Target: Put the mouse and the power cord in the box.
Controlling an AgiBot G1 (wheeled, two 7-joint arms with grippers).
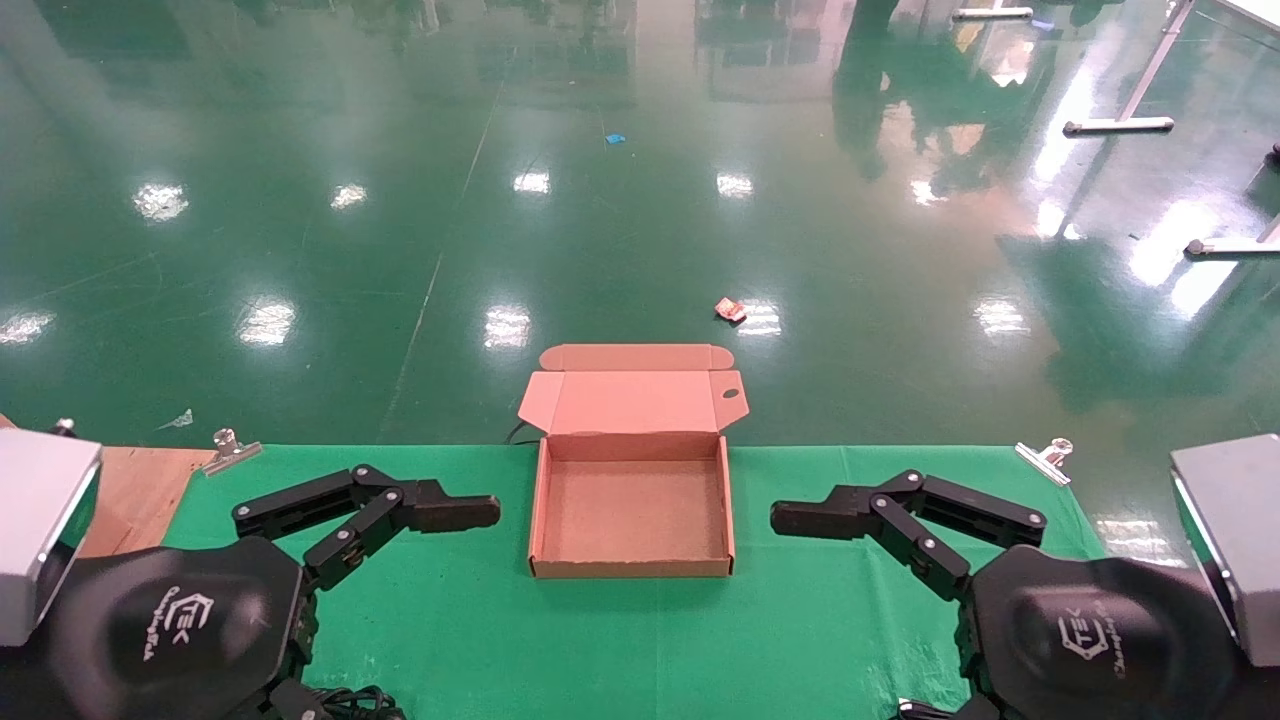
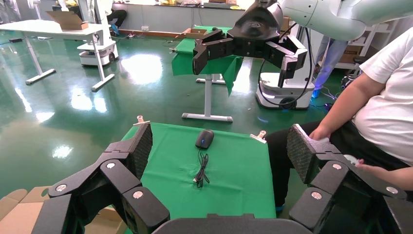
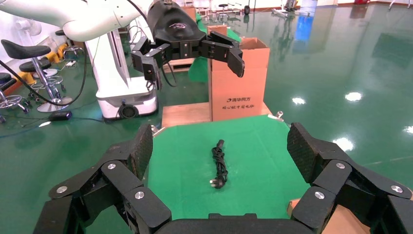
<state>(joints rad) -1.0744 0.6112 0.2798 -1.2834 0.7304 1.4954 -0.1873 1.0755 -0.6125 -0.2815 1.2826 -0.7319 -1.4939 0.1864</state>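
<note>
Lying open at the middle of the green cloth (image 1: 450, 620), the box (image 1: 632, 520) shows a bare brown floor, with its lid (image 1: 632, 400) folded back past the table's far edge and a tuck flap along the lid's far side. Nothing is inside it.

The mouse (image 2: 204, 139) appears only in my left wrist view: it sits on the cloth beyond the box, on my right side, near the cloth's edge between two metal clips (image 2: 258, 136), and its thin wire (image 2: 201, 168) trails from it in a loose line across the cloth. The cord (image 3: 219, 163) appears only in my right wrist view: a loose black bundle on the cloth on my left side, plug at one end, well apart from the box. A tall carton (image 3: 238, 80) with printed marks stands beyond it, off the cloth's edge.

My left gripper (image 1: 420, 520) hovers just left of the box, fingers pointing toward it; the jaws are spread wide and hold nothing. My right gripper (image 1: 850, 530) mirrors it just right of the box, jaws likewise spread wide and empty. Neither touches the box.

A seated person (image 2: 375, 102) in a white shirt shows at the table's right side in the left wrist view. The glossy green floor (image 1: 640, 200) stretches away beyond the table.
</note>
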